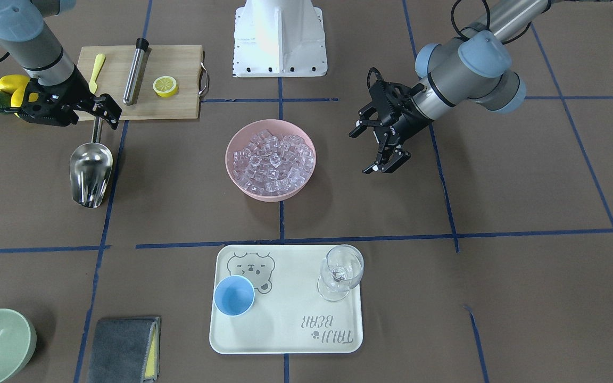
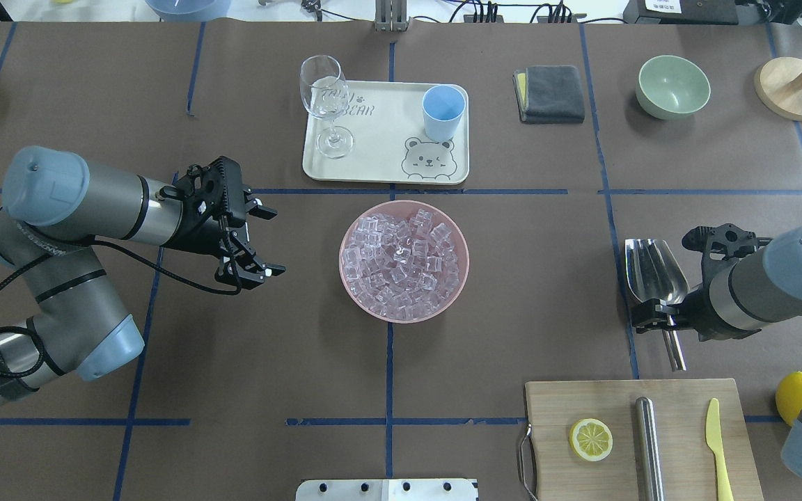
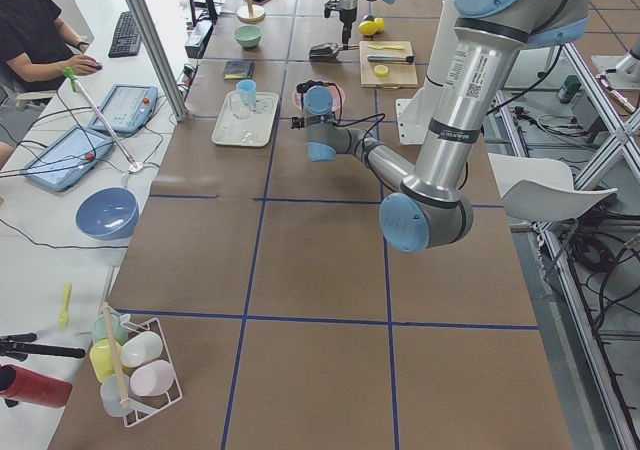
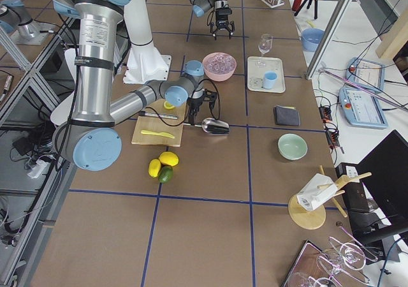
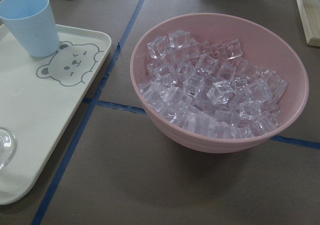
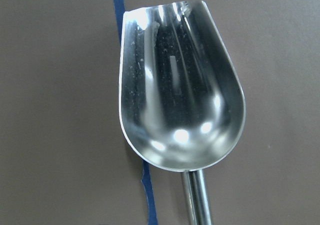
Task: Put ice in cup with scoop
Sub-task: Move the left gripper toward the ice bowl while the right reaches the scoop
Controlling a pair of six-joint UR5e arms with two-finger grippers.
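1. Tray (image 1: pixel 285 340): lies flat, well apart from both grippers, on the far side of the bowl from the robot. It carries the cup and a wine glass (image 1: pixel 341 271).
2. Pink bowl (image 1: pixel 270 197): stands between the two grippers, near the left gripper and directly in front of its fingertips.
3. Left gripper (image 2: pixel 272 242): fingers spread wide, holding nothing, poised above the table and aimed at the bowl.
4. Right gripper (image 2: pixel 660 319): over the scoop handle. Whether the pads press the handle cannot be determined.
5. Scoop (image 1: pixel 91 173): lies on the table, trough up and empty, projecting forward from the right gripper.
6. Cup (image 1: pixel 234 296): upright on the tray corner, well apart from both grippers.
7. Ice (image 1: pixel 272 157): heaped in the bowl, near the left gripper, untouched.
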